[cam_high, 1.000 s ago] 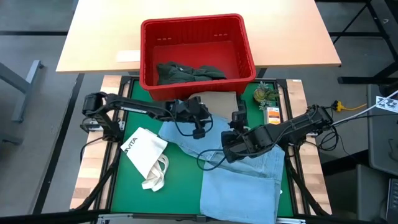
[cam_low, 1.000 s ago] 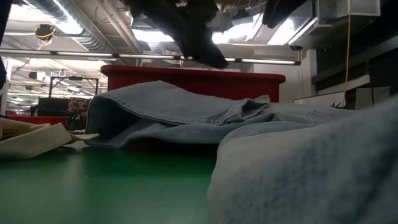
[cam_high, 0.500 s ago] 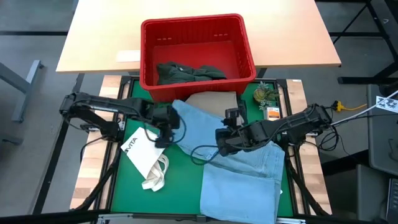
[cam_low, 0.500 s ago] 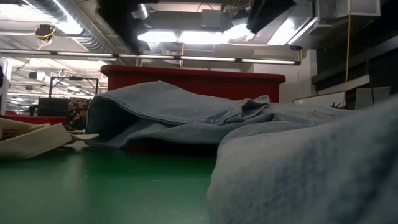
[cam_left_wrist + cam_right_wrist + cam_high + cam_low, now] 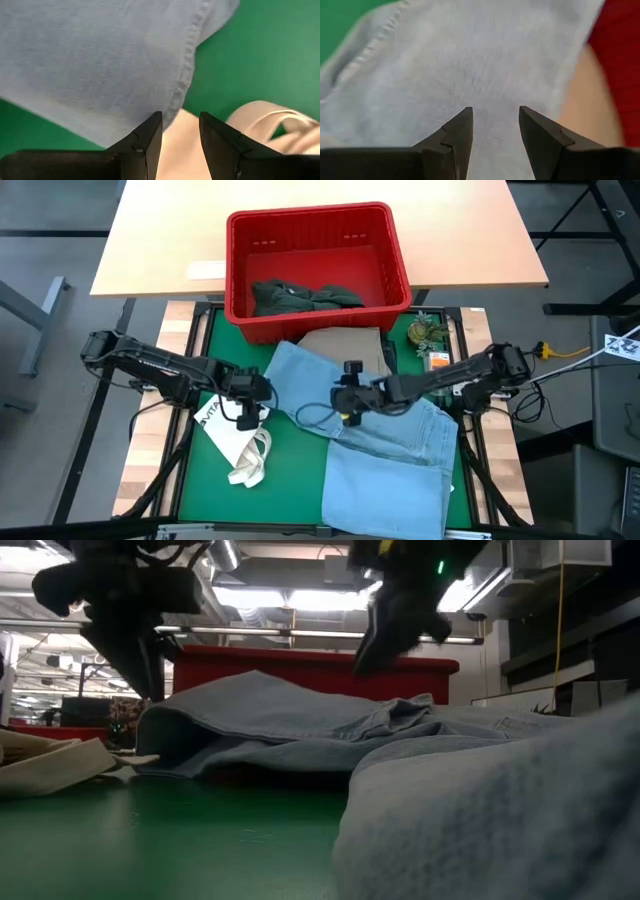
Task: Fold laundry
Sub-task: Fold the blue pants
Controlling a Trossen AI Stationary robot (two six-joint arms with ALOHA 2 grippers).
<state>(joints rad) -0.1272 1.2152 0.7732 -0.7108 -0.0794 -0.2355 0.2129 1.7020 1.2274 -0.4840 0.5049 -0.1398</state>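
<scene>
Laundry lies spread over the green table mat (image 5: 290,470), and going from left to right: the left gripper (image 5: 247,395) hovers above the white cloth tote bag with black lettering and loop handles (image 5: 232,432), at the left edge of the light blue denim garment (image 5: 385,455), its dark fingers (image 5: 145,140) spread with nothing between them. The denim stretches from the mat's middle toward the near right corner, one rumpled fold raised at its far left. The right gripper (image 5: 343,395) hangs over that fold, fingers (image 5: 455,132) apart and empty. Behind the denim a beige cloth piece (image 5: 345,340) peeks out, touching the red plastic basket (image 5: 390,250), which holds a dark green-grey garment (image 5: 300,295).
</scene>
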